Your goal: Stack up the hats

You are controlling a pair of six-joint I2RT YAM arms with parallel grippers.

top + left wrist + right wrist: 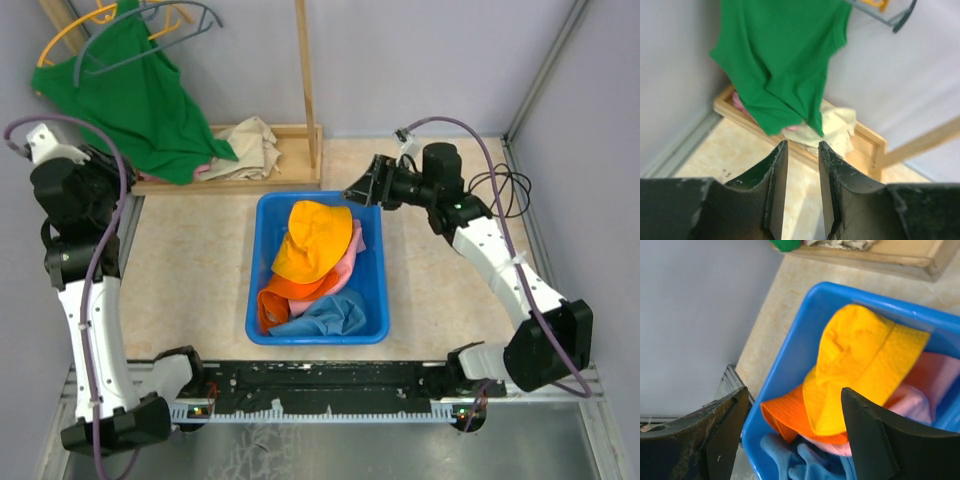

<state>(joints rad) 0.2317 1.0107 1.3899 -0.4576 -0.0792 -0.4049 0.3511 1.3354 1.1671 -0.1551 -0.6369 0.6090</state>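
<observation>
Right gripper (352,191) gapes empty at 1 o'clock of the bin (257,262); left gripper (802,148) slightly parted. Hats (312,240) overlap; 1 pinch could drag 2.

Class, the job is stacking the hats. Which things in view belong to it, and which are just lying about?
Belong: yellow-orange hat, bright orange hat.
Lying about: pink cloth, light blue cloth, green tank top, beige cloth, wooden tray.
</observation>
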